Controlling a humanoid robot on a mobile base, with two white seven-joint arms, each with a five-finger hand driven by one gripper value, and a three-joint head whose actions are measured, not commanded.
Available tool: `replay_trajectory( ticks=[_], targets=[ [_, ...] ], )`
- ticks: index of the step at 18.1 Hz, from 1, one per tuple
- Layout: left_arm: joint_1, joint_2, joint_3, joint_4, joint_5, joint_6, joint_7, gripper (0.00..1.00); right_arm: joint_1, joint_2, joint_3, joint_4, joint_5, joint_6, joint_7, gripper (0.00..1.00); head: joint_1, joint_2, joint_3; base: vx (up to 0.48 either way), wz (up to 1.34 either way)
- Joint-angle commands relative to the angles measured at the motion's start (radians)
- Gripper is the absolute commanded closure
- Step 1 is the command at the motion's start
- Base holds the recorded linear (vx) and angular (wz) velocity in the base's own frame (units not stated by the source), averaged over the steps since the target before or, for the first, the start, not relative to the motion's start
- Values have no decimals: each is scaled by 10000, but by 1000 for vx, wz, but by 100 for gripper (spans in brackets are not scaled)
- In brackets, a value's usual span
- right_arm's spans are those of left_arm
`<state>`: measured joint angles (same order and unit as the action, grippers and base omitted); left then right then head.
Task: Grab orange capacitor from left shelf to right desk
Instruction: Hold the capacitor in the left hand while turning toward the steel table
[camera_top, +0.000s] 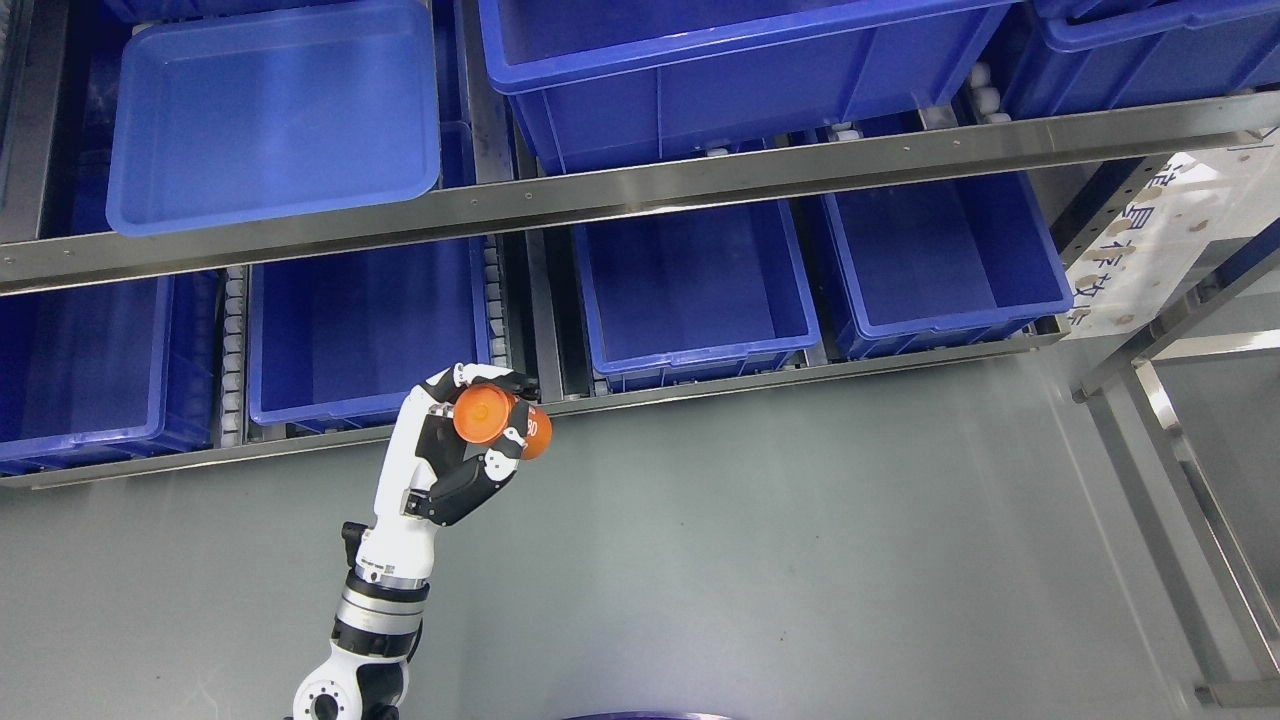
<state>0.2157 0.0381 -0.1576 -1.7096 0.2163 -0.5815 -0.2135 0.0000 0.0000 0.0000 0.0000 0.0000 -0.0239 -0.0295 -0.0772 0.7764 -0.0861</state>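
Observation:
My left hand (480, 425) comes up from the bottom left of the middle and is shut on the orange capacitor (488, 414), a short orange cylinder. Its round end faces me and the fingers wrap its sides. The hand holds it in the air in front of the shelf's lower front rail (700, 385), just right of a blue bin (360, 335). My right arm is out of view.
The metal shelf holds several blue bins on two levels: a shallow tray (270, 110) at upper left, deeper bins (690, 290) below. A metal frame (1180, 450) stands at right. Grey floor (800, 560) lies below the shelf.

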Motion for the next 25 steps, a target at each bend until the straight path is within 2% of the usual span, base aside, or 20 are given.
replay_trajectory(
  ticks=[1,7,16,25],
  targets=[
    [-637,-105,-387,-84,0,31,-13,98,199,-175,-123,-175,31,-6,4,0,0,0,0,-15,-4],
    [-1374,-207,-495,-84,0,354,-59,98,199,-175,-123,-175,31,-6,4,0,0,0,0,-3,-37],
    [-1359,-207,-1016,-99,0,323,-89,98,199,-175,-123,-175,31,9,4,0,0,0,0,-53,-238],
    [-1359,-207,-1016,-84,0,323,-89,98,199,-175,-123,-175,31,9,4,0,0,0,0,-33,-120]
  ],
)
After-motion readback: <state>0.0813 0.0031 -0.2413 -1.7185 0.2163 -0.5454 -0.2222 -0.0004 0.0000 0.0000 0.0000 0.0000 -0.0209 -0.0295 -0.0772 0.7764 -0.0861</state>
